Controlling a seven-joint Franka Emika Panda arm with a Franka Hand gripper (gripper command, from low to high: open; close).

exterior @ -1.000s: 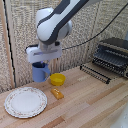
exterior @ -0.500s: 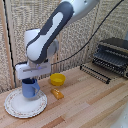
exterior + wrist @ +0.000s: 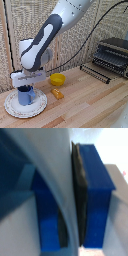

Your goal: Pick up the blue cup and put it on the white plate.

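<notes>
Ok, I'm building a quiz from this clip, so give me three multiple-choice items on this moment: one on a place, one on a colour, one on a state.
1. Where is the blue mug?
A. on the white plate
B. on the toaster oven
C. inside the yellow bowl

2. What colour is the small bowl?
A. red
B. yellow
C. green

3. How does the mug stand?
A. upside down
B. on its side
C. upright

Answers: A, the plate's rim rings it; B, plainly yellow; C, its opening faces up under the gripper.
</notes>
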